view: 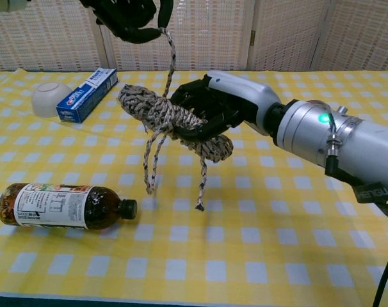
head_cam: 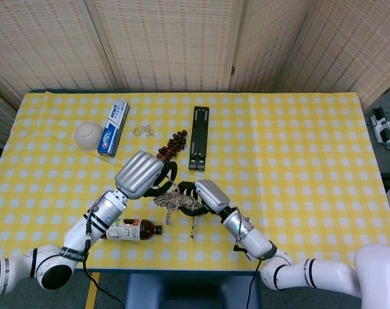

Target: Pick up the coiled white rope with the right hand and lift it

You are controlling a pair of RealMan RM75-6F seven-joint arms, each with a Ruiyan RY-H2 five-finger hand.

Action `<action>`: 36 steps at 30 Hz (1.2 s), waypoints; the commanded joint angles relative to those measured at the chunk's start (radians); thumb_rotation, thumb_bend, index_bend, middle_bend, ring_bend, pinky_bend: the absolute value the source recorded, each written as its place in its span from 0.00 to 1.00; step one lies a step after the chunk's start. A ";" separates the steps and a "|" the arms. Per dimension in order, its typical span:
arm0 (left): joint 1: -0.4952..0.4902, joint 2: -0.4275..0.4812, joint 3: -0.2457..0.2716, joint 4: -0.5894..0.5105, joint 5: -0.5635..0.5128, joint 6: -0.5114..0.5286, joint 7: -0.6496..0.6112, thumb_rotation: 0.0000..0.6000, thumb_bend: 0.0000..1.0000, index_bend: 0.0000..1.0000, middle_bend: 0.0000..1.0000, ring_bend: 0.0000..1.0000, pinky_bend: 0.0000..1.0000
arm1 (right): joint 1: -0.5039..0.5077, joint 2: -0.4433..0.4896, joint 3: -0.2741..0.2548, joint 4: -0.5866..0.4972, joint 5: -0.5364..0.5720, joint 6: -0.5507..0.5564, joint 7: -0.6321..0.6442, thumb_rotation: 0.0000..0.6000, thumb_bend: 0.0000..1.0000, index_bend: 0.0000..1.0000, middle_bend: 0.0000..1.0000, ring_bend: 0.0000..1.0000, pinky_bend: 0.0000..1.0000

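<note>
Now the right hand (view: 210, 105) grips the coiled rope (view: 171, 121), holding it clear above the tabletop (view: 296, 243) with loose ends dangling. Above it, the left hand (view: 127, 16) pinches one strand that runs straight up from the coil. Below lies a bottle (view: 63, 206) on its side; a box (view: 87, 94) and bowl (view: 48, 97) sit farther back.

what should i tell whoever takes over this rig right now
Right hand grips the coiled rope, which is lifted clear of the table with loose ends dangling.
Left hand is raised higher, holding one strand of the rope.
Done: pick-up and lift.
Left: probably just keep the hold steady; judge whether the left hand should let its strand go.
The bottle lies below the rope.
</note>
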 commanded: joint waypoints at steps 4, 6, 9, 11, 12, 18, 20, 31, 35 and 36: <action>0.067 0.047 0.055 -0.057 0.095 0.037 -0.086 1.00 0.47 0.64 0.85 0.81 0.82 | -0.024 -0.123 0.079 0.113 0.027 0.134 0.038 1.00 0.61 0.77 0.64 0.67 0.60; 0.095 0.061 0.073 -0.068 0.135 0.051 -0.128 1.00 0.47 0.64 0.85 0.81 0.82 | -0.028 -0.156 0.100 0.148 0.026 0.166 0.068 1.00 0.61 0.77 0.64 0.67 0.61; 0.141 0.081 0.109 -0.075 0.210 0.068 -0.222 1.00 0.48 0.64 0.85 0.81 0.82 | -0.030 -0.206 0.134 0.207 0.023 0.209 0.132 1.00 0.61 0.77 0.64 0.68 0.61; 0.168 0.093 0.135 -0.063 0.262 0.079 -0.276 1.00 0.48 0.64 0.85 0.81 0.82 | -0.028 -0.237 0.154 0.247 0.013 0.235 0.179 1.00 0.61 0.77 0.64 0.68 0.62; 0.178 0.097 0.147 -0.055 0.283 0.083 -0.291 1.00 0.48 0.64 0.85 0.81 0.82 | -0.026 -0.248 0.161 0.261 0.007 0.245 0.202 1.00 0.61 0.78 0.65 0.68 0.62; 0.217 0.112 0.202 0.028 0.317 0.074 -0.369 1.00 0.48 0.64 0.85 0.81 0.82 | -0.024 -0.280 0.182 0.304 -0.035 0.279 0.349 1.00 0.61 0.79 0.66 0.69 0.63; 0.220 0.109 0.213 0.060 0.316 0.060 -0.394 1.00 0.48 0.64 0.85 0.81 0.82 | -0.029 -0.274 0.188 0.296 -0.043 0.284 0.395 1.00 0.61 0.79 0.66 0.69 0.63; 0.236 0.083 0.229 0.237 0.235 0.007 -0.468 1.00 0.48 0.64 0.85 0.80 0.82 | -0.066 -0.148 0.161 0.190 -0.083 0.238 0.508 1.00 0.61 0.81 0.67 0.70 0.64; 0.239 0.072 0.221 0.290 0.194 -0.001 -0.462 1.00 0.49 0.64 0.85 0.80 0.82 | -0.077 -0.091 0.136 0.160 -0.112 0.223 0.515 1.00 0.61 0.81 0.68 0.71 0.64; 0.239 0.069 0.220 0.301 0.181 -0.008 -0.462 1.00 0.48 0.64 0.85 0.80 0.82 | -0.079 -0.072 0.128 0.150 -0.121 0.217 0.520 1.00 0.61 0.81 0.68 0.71 0.64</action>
